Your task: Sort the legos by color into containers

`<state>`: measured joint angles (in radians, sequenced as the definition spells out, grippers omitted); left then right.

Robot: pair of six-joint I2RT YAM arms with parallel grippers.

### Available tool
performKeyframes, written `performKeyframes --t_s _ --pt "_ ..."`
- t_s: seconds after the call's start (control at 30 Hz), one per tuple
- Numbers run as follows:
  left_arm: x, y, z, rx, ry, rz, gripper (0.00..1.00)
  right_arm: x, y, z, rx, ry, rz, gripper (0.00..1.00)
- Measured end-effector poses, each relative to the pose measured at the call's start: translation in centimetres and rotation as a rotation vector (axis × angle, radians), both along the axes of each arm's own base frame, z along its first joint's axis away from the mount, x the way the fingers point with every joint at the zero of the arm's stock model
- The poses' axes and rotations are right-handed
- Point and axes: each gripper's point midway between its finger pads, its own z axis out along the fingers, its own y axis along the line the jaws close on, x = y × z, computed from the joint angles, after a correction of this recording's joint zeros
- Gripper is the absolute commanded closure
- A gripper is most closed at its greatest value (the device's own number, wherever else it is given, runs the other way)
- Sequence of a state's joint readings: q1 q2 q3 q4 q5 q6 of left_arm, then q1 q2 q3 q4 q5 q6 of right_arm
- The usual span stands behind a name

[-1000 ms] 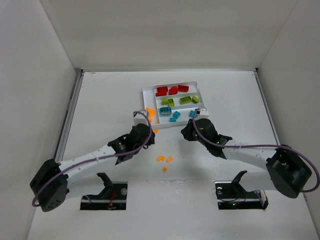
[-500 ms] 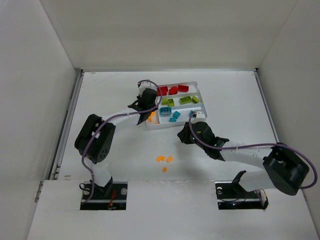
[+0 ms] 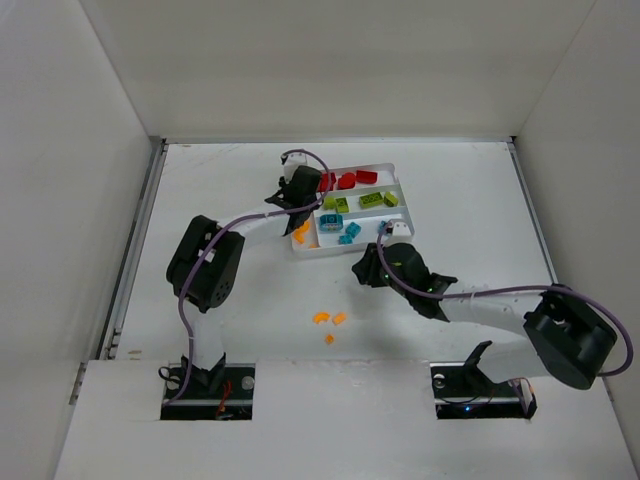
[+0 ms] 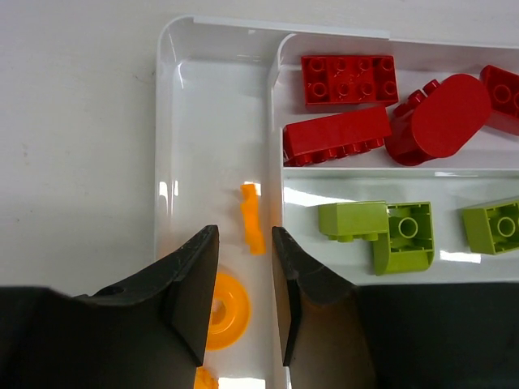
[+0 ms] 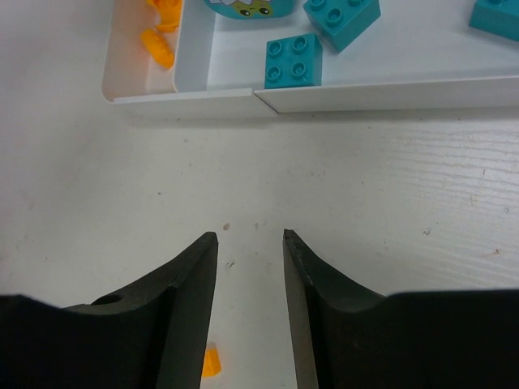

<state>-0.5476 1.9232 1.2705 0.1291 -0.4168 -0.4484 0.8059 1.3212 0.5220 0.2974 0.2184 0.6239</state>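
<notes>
Orange-sorting step: left tool (image 4: 243, 267), narrowly parted and empty, hung over the orange-filled side slot (image 4: 215, 121) of the tray (image 4: 165, 97); right tool (image 5: 249, 259), likewise parted and empty, would next need lowering onto loose orange bricks (image 3: 330, 320) at the tray's 6 o'clock.

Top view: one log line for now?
left gripper: open over side slot, orange lego lying in it | right gripper: open, empty, over table | loose orange legos: three on table

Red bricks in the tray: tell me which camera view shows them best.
Left wrist. The red bricks fill its upper right, close enough to show studs. Top external shows only small red blobs; right wrist shows none.
</notes>
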Motion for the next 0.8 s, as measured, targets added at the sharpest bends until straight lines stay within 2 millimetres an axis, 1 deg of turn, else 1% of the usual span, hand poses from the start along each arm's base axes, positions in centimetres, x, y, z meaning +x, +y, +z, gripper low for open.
performKeyframes --t_s 0.17,0.23,0.33,0.4,0.43,0.5,0.57,0.63,0.7,0.77,0.8 --pt "0.0 0.2 0.0 0.007 -0.001 0.008 0.69 0.0 -0.1 -0.5 -0.015 0.005 -0.003 0.57" --pt "-0.2 0.3 0.2 0.005 -0.002 0.008 0.71 0.1 -0.2 -0.5 -0.019 0.002 -0.004 0.62" --pt "-1.4 0.7 0.6 0.003 -0.002 0.002 0.73 0.0 -0.2 -0.5 -0.029 -0.003 0.003 0.69" --pt "-2.8 0.9 1.2 -0.007 -0.006 -0.009 0.74 -0.3 0.0 -0.6 -0.041 -0.005 0.019 0.69" --pt "-3.8 0.9 1.6 -0.015 -0.010 -0.020 0.74 -0.6 0.3 -0.7 -0.049 -0.006 0.033 0.68" --pt "-6.1 0.7 2.3 -0.033 -0.019 -0.050 0.74 -1.6 1.0 -0.8 -0.064 -0.004 0.072 0.62" --pt "-9.0 0.3 2.9 -0.054 -0.029 -0.094 0.74 -3.0 1.9 -0.8 -0.075 -0.001 0.121 0.56" --pt "-11.9 -0.1 2.9 -0.074 -0.033 -0.139 0.74 -4.4 2.6 -0.7 -0.085 0.003 0.166 0.48" --pt "-15.0 -0.4 2.3 -0.090 -0.024 -0.188 0.72 -5.9 3.4 -0.7 -0.099 0.009 0.213 0.43" --pt "-18.1 -0.4 1.1 -0.101 -0.002 -0.233 0.70 -7.3 4.1 -0.8 -0.122 0.018 0.256 0.37" --pt "-19.4 -0.3 0.5 -0.106 0.010 -0.249 0.69 -7.9 4.3 -0.9 -0.136 0.023 0.274 0.35"
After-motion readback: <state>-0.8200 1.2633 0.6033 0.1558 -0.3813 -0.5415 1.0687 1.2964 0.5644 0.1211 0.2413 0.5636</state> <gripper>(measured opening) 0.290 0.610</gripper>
